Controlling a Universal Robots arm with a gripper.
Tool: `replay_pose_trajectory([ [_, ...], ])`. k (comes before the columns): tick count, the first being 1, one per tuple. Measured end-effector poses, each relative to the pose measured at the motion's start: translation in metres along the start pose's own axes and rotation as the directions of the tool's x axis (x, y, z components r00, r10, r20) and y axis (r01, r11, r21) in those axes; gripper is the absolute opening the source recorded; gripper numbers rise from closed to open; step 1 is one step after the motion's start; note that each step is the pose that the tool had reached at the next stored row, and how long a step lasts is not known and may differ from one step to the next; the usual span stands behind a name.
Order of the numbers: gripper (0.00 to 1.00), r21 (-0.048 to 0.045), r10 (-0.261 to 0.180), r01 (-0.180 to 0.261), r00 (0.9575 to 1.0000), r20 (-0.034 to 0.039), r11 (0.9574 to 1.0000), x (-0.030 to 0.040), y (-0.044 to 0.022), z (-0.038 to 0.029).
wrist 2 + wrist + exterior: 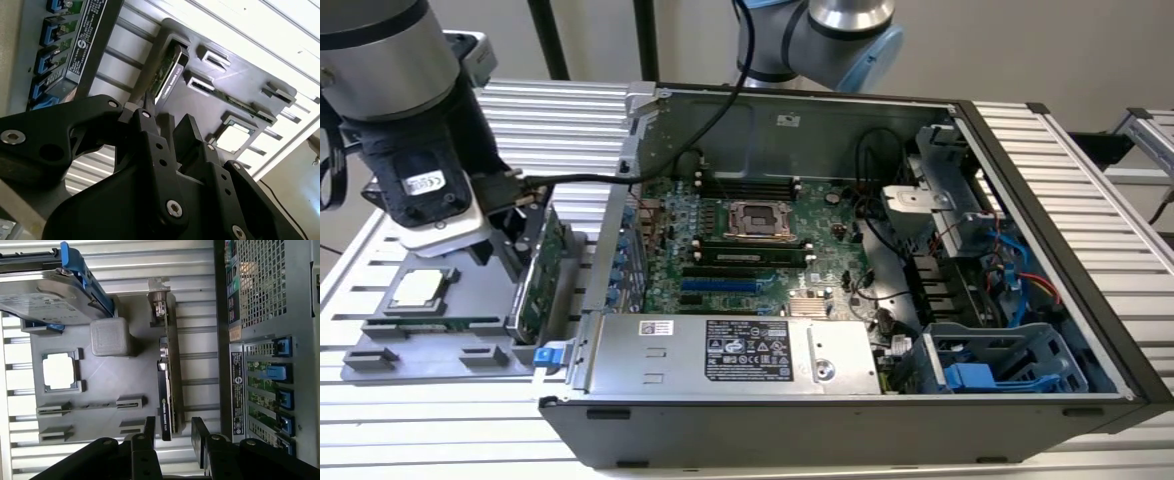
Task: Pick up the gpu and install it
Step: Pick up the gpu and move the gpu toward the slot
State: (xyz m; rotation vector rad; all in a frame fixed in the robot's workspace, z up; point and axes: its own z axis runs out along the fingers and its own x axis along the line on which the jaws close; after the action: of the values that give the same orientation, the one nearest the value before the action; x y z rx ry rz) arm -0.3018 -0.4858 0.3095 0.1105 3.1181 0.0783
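Note:
The gpu (538, 275) stands on edge in a slot of the grey parts tray (400, 350), right beside the computer case's outer wall. In the first wrist view the gpu (165, 370) shows as a thin card with a black face, a green board and a silver bracket at its far end. My gripper (174, 432) is open, one finger on each side of the card's near end, with a gap on both sides. In the second wrist view my black gripper (167, 125) hangs just above the gpu (167, 70). In the exterior view the gripper (518, 235) sits low over the tray.
The open computer case (854, 420) lies at the exterior view's right, with a motherboard (761, 240) and blue card slots (720, 285). The tray also holds a processor (59, 371), a memory stick (427, 323), a grey block (109, 336) and a hard drive in a blue frame (45, 290).

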Motion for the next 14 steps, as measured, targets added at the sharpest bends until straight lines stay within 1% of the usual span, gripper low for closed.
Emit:
replay_pose_trajectory([
  [7,1.00,0.0000,0.000,0.000,1.0000,0.0000,1.0000,0.0003,0.0029,0.0050],
  [14,1.00,0.0000,0.000,0.000,1.0000,0.0000,1.0000,0.0005,0.0040,0.0134],
])
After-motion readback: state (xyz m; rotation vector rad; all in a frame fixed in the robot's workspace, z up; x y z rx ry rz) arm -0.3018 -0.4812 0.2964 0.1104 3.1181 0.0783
